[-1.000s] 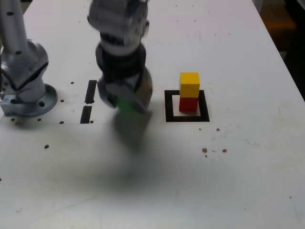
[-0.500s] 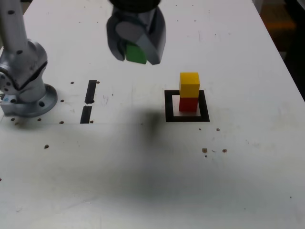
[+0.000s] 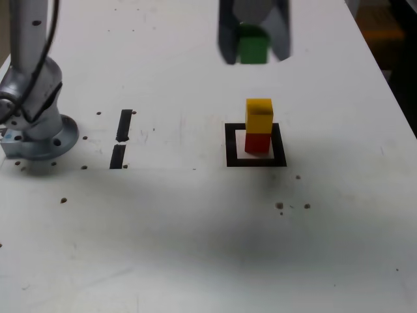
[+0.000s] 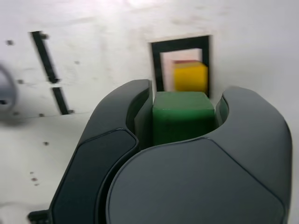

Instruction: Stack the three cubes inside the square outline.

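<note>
A yellow cube (image 3: 258,115) sits on a red cube (image 3: 258,142) inside the black square outline (image 3: 255,160) on the white table. High above them, slightly toward the exterior view's left, my gripper (image 3: 253,40) is shut on the green cube (image 3: 253,44). In the wrist view the green cube (image 4: 182,115) is clamped between the dark jaws. Beyond it the yellow cube (image 4: 190,77) shows from above within the square outline (image 4: 157,65), with a thin strip of the red cube (image 4: 188,61) at its edge.
The arm's grey base (image 3: 36,124) stands at the exterior view's left. Two short black strips (image 3: 121,138) lie between the base and the outline. Small dark specks dot the table (image 3: 195,248).
My gripper has risen off the table with the green cube and swung toward the exterior view's right, from beside the black strips to above the yellow-on-red stack.
</note>
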